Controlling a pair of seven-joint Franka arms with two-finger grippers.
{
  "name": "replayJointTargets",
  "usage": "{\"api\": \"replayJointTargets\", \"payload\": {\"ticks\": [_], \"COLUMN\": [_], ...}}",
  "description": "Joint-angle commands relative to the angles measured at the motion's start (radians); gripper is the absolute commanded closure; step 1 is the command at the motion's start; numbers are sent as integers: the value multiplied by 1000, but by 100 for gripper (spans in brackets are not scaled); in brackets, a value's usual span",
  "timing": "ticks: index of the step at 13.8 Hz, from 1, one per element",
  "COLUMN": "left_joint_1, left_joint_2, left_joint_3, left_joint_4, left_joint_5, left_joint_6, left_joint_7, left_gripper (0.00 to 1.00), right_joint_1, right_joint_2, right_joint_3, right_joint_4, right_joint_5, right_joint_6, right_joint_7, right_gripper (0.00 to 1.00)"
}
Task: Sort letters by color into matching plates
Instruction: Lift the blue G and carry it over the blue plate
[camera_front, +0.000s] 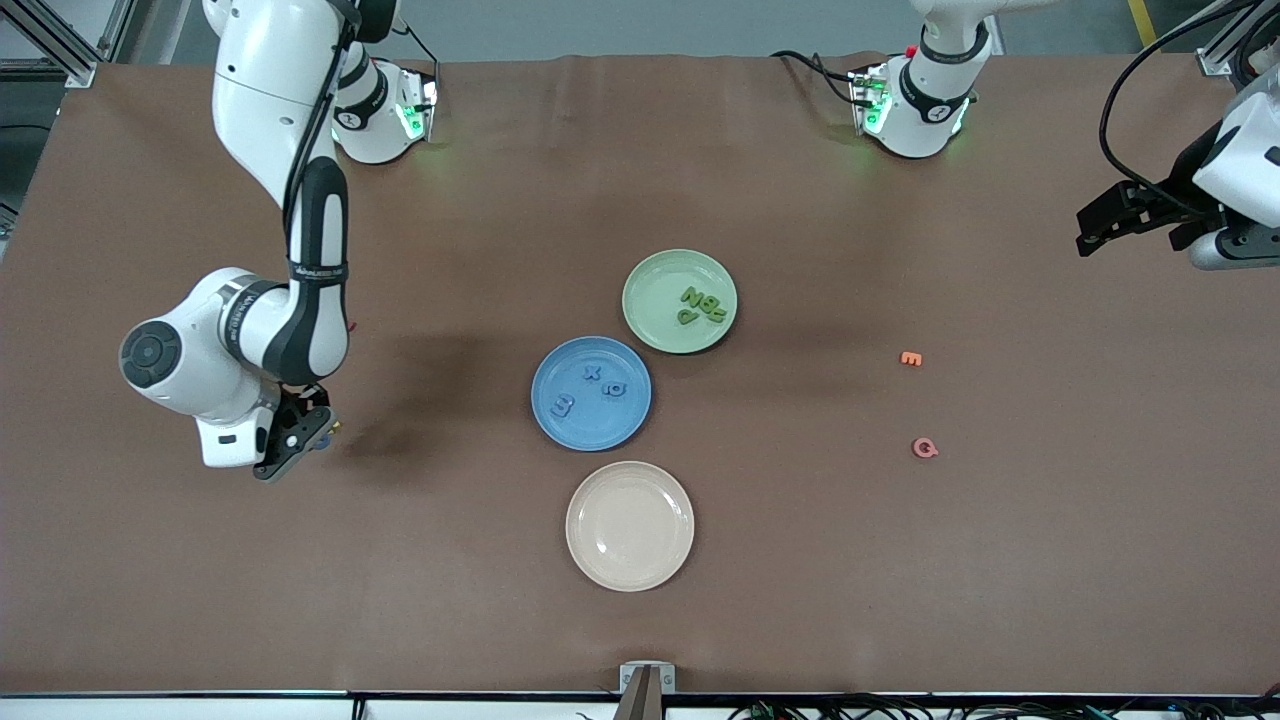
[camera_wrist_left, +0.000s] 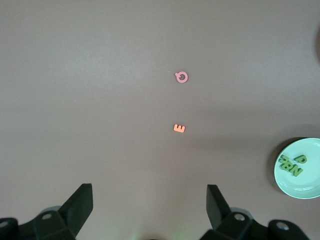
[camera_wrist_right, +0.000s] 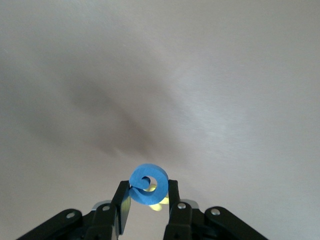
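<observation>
Cream plate unused; blue letter pinched in right end effector above bare table.

The table is plain brown. The green plate holds dark green letters. The blue plate holds blue letters. The third plate is cream. One loose letter is orange, another pink. The right gripper is black and holds a blue letter.
</observation>
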Motion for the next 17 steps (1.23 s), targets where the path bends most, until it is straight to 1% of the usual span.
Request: {"api": "replayJointTargets", "payload": {"ticks": [1, 4, 8, 9, 10, 11, 12, 15, 17], "left_joint_1": [9, 9, 9, 9, 9, 9, 9, 9, 9], "left_joint_2": [-15, -17, -17, -17, -17, -17, -17, -15, -15], "left_joint_3": [-5, -5, -5, -5, -5, -5, -5, -7, -5], "left_joint_4": [-17, -20, -20, -20, -20, -20, -20, -20, -20], "left_joint_5": [-8, -8, -8, -8, -8, -8, -8, -9, -9], "left_joint_6": [10, 7, 5, 5, 5, 5, 5, 5, 5], "left_joint_7": [15, 15, 15, 15, 15, 15, 15, 15, 15], "left_gripper": [0, 0, 0, 0, 0, 0, 0, 0, 0], "right_joint_1": [46, 118, 215, 235, 249, 262, 269, 266, 261], "right_joint_2": [-21, -21, -26, -24, -21, -18, -17, -10, -9], "right_joint_3": [-27, -47, -41, -38, -37, -23, -6, 78, 135], "right_joint_4": [21, 50, 102, 114, 128, 142, 159, 232, 246], "right_joint_5": [-16, -7, -2, 5, 36, 74, 85, 85, 84], "right_joint_6": [-114, -209, -240, -239, -239, -239, -237, -211, -158], "right_joint_7": [193, 464, 815, 903, 983, 1050, 1113, 1351, 1451], "right_gripper": [88, 88, 88, 88, 88, 88, 88, 88, 88]}}
